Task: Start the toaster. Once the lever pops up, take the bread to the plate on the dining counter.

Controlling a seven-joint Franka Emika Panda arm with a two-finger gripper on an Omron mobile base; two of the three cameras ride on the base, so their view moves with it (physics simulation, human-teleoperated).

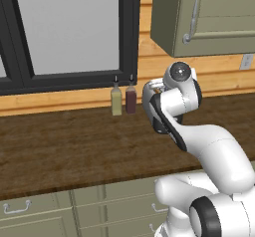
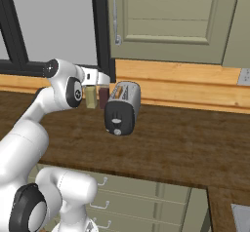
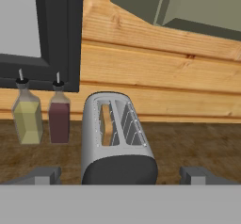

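Hand view: toaster (image 3: 117, 140) between spread fingertips (image 3: 44, 175).

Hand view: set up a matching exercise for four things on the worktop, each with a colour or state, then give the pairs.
1. toaster
2. bread
3. left bottle
4. right bottle

A. dark red contents
B. silvery-grey, two slots on top
C. pale yellow-green contents
D. standing in the toaster's left slot

Pairs: 1-B, 2-D, 3-C, 4-A

Two bottles (image 3: 42, 117) just beside toaster (image 3: 115, 138)
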